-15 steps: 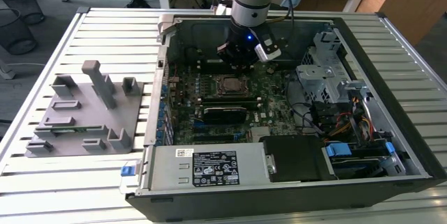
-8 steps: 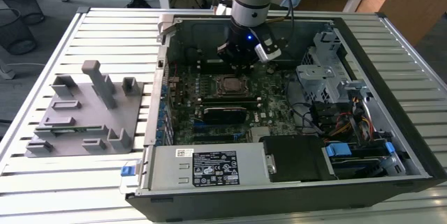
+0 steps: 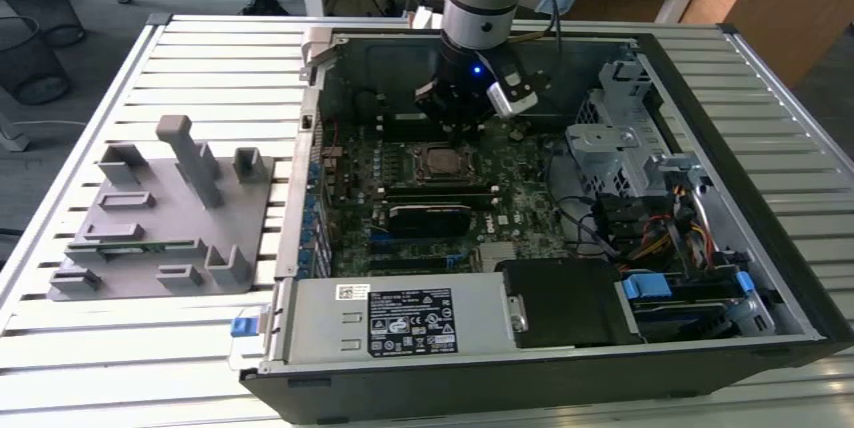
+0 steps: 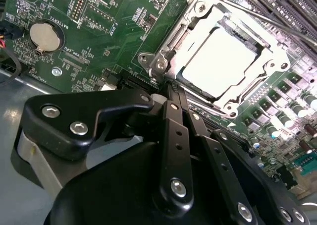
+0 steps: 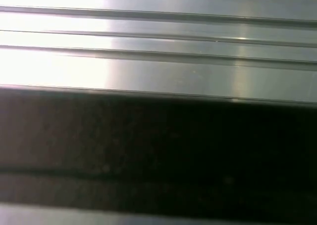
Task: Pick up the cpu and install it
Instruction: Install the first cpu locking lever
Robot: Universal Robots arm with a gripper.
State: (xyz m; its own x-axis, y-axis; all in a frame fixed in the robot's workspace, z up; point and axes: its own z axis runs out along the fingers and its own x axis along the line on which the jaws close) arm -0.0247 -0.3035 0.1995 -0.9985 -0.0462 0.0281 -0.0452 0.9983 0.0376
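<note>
Hovering beside the socketed cpu (image 4: 224, 62), jaws (image 4: 171, 88) pressed together, gripping nothing.

Slatted metal table (image 3: 160, 368) w/ open PC case (image 3: 747, 338), grey fixture plate (image 3: 134, 248).

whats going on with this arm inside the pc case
A robot arm has its claw reaching down into an open computer case, just above the motherboard. The cpu already sits in its socket, silver top up, within the metal frame. The claw hangs beside the socket's edge and carries nothing.
</note>
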